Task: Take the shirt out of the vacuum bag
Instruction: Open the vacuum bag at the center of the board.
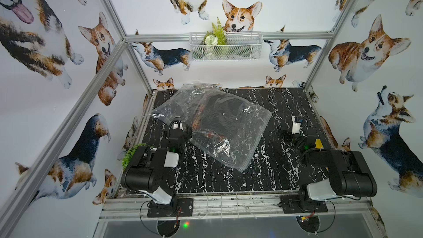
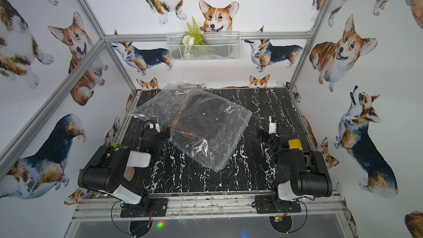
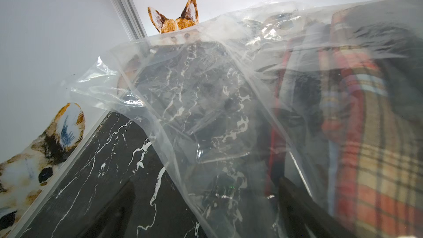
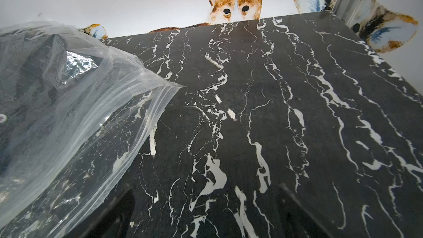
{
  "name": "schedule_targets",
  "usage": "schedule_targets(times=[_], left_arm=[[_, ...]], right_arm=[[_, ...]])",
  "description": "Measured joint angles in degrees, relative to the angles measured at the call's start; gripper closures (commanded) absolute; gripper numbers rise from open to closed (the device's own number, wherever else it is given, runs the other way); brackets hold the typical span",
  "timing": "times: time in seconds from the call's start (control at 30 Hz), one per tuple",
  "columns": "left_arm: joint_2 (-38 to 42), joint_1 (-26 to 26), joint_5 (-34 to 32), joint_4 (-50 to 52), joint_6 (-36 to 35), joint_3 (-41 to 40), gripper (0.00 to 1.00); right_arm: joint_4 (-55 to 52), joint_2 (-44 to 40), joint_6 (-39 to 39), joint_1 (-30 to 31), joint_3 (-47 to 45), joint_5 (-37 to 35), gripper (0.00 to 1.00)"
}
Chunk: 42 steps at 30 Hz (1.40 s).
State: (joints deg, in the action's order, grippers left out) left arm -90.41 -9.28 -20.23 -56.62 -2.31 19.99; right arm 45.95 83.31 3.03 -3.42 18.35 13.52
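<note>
Table (image 1: pixel 286 111): black marble-look top with white veins, flat, fills the cell floor. Walls (image 1: pixel 57 83): white with corgi prints on three sides. Alu frame (image 1: pixel 137 65) has posts at the far corners. Wire basket (image 1: pixel 242 46) with a fake plant hangs on the far rail, above and ahead of both grippers.

Bag (image 1: pixel 212 122) lies skewed on the table between the two grippers, running from the far-left corner toward mid table. Shirt (image 1: pixel 219 117), dark with plaid lining, is inside it.

Left gripper (image 3: pixel 206 211): jaws wide apart, holding nothing. Bag film is right in front of it and drapes across to its right. Its right-hand finger sits at the film; can't tell if they touch. To its left there's a strip of bare marble, then the table edge and wall close by.

Right gripper (image 4: pixel 208 214): jaws wide apart, holding nothing, low over the table. The bag's zip-edge corner is just ahead-left of it, not touching. Ahead and to its right is bare marble up to the far edge and corner post. Behind both grippers, toward the bases, is more bare marble.
</note>
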Motion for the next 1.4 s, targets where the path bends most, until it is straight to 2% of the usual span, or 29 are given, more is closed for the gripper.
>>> schedule_targets(times=[0.83, 0.97, 1.03, 1.17, 1.3, 1.4], left_arm=[[0.02, 0.85, 0.72, 0.55, 0.39, 0.52, 0.0], [2.29, 0.22, -0.79, 1.9, 0.61, 0.26, 0.0], [4.98, -1.01, -2.75, 5.16, 0.44, 1.55, 0.0], [13.49, -1.57, -5.75, 20.83, 2.82, 10.91, 0.0], [19.02, 0.46, -6.01, 38.49, 10.47, 21.22, 0.0], [21.24, 0.92, -2.73, 49.81, 15.13, 26.14, 0.0]], right_arm=[[0.0, -0.04, 0.26, -1.25, 0.0, 1.11, 0.0], [-3.32, -3.72, 1.77, -2.32, 1.05, 1.38, 0.0], [-10.32, -7.1, 2.16, -2.69, 6.05, -0.04, 0.0], [-18.84, -13.2, 4.92, -2.93, 15.23, -0.24, 0.0], [-25.24, -20.31, 13.16, -2.69, 15.28, -3.06, 0.0], [-34.21, -25.97, 21.05, -2.73, 19.08, -5.22, 0.0]])
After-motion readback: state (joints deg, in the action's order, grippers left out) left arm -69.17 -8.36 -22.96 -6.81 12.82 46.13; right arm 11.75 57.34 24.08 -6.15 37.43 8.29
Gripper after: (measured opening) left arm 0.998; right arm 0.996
